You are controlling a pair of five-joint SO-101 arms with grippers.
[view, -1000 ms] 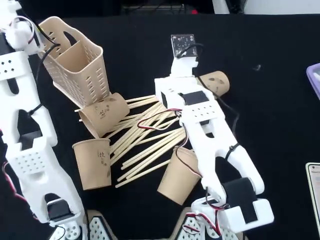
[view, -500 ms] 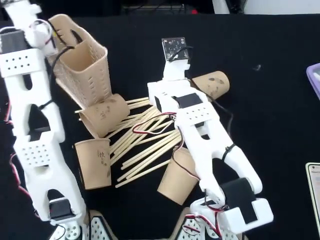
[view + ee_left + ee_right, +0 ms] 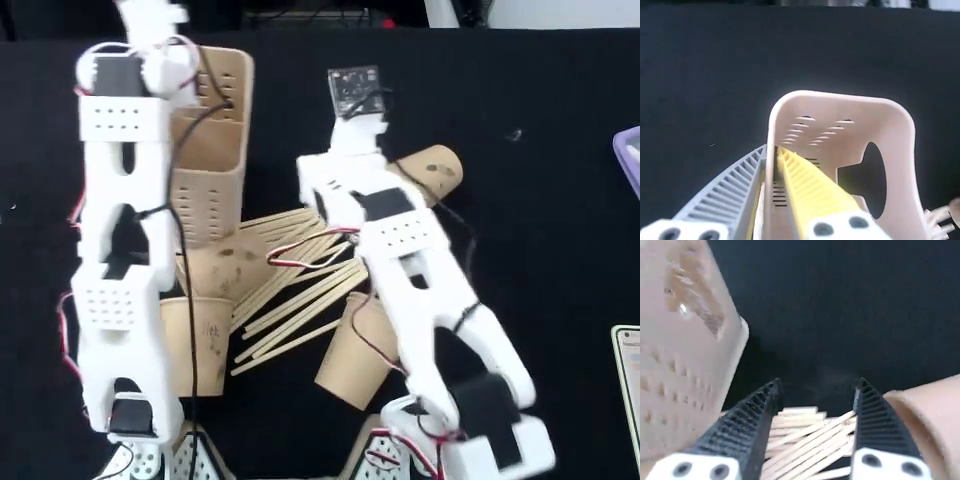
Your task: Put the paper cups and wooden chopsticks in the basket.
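The left pincer (image 3: 772,150) is clamped on the wall of the basket (image 3: 900,135) at the counter's (image 3: 540,200) far left. The right pincer (image 3: 817,385) hangs open over the chopsticks (image 3: 810,427), which lie fanned mid-counter among loose cups (image 3: 355,350). Best to hold the basket steady, mouth up, and close the right pincer squarely across a few sticks near their middle so they lift level.
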